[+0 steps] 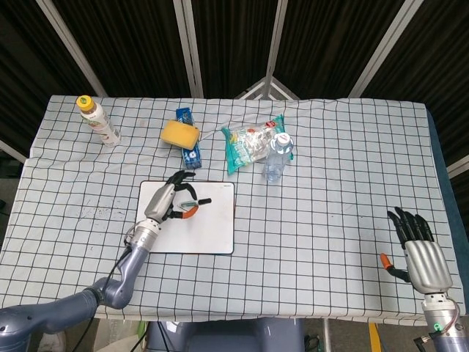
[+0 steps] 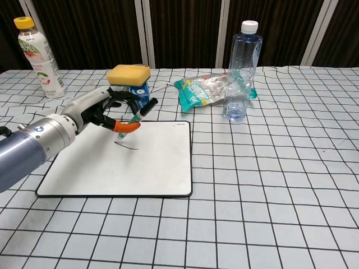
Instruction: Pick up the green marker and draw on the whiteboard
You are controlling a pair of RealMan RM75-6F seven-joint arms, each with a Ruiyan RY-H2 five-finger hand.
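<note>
A desk draped in white cloth with a black grid carries a flat, glossy white rectangular whiteboard near left; over it the metallic grey left hand pinches the slim green marker, tip on a short dark curved line; the right hand rests with fingers spread, holding nothing.

A white tablecloth with a black grid carries a white whiteboard edged in black. Behind the board sit a yellow sponge, a teal-and-clear packet, a clear bottle and a yellow-capped bottle.
</note>
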